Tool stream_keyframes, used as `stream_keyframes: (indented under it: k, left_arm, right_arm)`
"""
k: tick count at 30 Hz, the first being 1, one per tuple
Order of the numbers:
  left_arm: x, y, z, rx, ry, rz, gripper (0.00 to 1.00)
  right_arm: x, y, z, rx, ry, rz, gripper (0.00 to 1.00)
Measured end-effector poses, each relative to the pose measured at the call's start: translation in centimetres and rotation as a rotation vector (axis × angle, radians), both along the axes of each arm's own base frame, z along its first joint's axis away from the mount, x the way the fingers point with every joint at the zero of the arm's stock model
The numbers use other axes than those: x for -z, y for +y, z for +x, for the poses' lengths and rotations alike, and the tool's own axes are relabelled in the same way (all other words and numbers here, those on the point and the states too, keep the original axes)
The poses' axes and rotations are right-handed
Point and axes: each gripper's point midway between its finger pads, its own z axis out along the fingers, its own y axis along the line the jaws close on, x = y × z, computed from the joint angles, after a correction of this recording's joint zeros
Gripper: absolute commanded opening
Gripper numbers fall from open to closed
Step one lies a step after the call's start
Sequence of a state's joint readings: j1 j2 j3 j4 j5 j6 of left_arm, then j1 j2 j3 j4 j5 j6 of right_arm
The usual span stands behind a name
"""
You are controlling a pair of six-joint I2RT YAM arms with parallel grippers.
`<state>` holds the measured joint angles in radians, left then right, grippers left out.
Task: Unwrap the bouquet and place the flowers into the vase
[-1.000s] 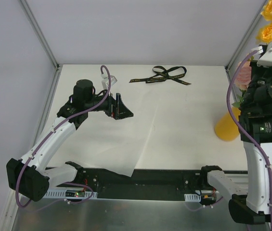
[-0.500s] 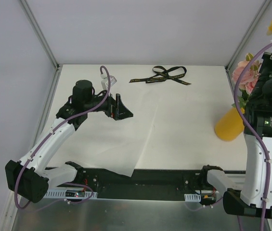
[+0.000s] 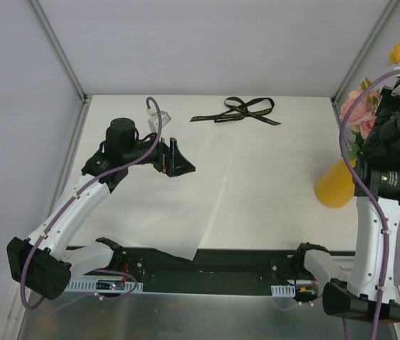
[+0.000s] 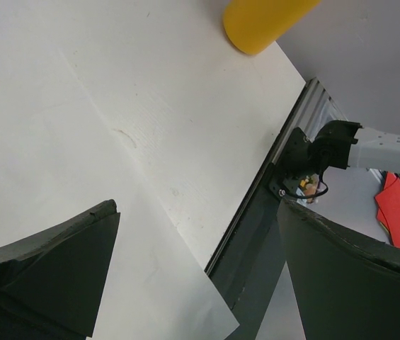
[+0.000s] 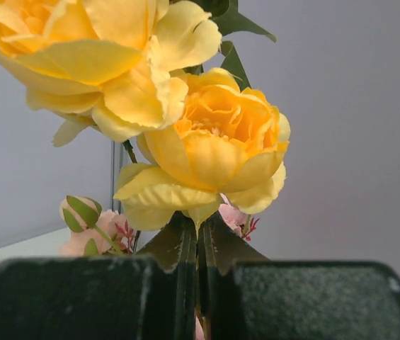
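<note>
The right fingers [image 5: 79, 297] pinch the flowers [image 5: 214, 149] by their stems, high up near the vase [image 3: 335, 188] — ready to go in; the left fingers [image 4: 51, 276] hang wide apart, holding nothing.

light: bright, even, diffuse | shadows: soft, faint | focus: sharp | glare: none

Thin black ribbon [image 3: 242, 110] loosely looped near far edge of white tabletop [image 3: 284, 163]; flat white translucent paper sheet [image 3: 178, 212] overhanging near edge.
</note>
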<state>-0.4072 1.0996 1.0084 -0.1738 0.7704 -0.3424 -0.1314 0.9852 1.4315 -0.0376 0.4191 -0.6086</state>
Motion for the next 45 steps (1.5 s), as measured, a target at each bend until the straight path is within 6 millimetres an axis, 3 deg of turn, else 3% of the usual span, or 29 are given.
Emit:
stream_keyframes:
  k: [7, 18, 30, 34, 39, 42, 45]
  left_arm:
    - [0.9, 0.1, 0.8, -0.018, 0.001, 0.025, 0.99]
    - [1.1, 0.2, 1.1, -0.035, -0.002, 0.036, 0.99]
    - [1.1, 0.2, 1.1, -0.036, -0.002, 0.036, 0.99]
    - [1.1, 0.2, 1.1, -0.036, -0.002, 0.036, 0.99]
    - [1.1, 0.2, 1.1, -0.036, -0.002, 0.036, 0.99]
    - [1.1, 0.2, 1.1, -0.036, -0.002, 0.036, 0.99]
    - [1.1, 0.2, 1.1, -0.037, -0.002, 0.036, 0.99]
  right_arm:
    - [3.2, -0.1, -1.1, 0.003, 0.027, 0.018, 0.0]
    - [5.6, -0.8, -2.1, 0.042, 0.034, 0.046, 0.0]
    - [10.2, -0.8, -3.3, 0.057, 0.06, 0.124, 0.12]
    - [12.4, -0.5, -4.0, 0.054, 0.087, 0.174, 0.22]
    - [13.9, -0.1, -4.9, 0.052, 0.131, 0.234, 0.44]
    - [13.9, 0.4, -5.8, 0.038, 0.16, 0.28, 0.62]
    - [13.5, 1.3, -6.8, 0.002, 0.18, 0.322, 0.72]
